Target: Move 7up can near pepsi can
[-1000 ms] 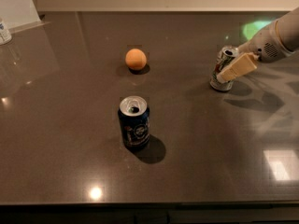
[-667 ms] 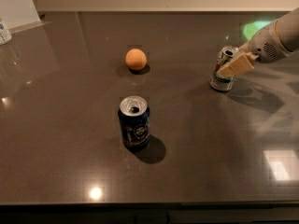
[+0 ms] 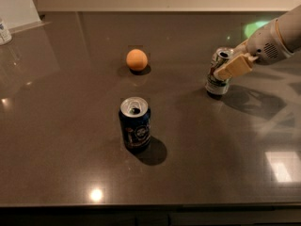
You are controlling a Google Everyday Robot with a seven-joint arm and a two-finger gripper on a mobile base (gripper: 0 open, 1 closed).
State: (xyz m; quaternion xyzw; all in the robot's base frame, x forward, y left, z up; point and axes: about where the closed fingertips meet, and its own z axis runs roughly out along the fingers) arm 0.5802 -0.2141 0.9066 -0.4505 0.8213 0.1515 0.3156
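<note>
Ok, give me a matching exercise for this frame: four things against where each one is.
1. 7up can
2. pepsi can
3. orange
4. gripper

A. centre, nearest the camera
B. centre, farther back
C. reaching in from the right edge
D. right side, gripped, slightly tilted

Pairs: 1-D, 2-A, 3-B, 4-C

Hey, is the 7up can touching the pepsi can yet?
Apart. The camera view shows bare table between the 7up can, far right with the gripper at its upper side, and the pepsi can, front centre.
</note>
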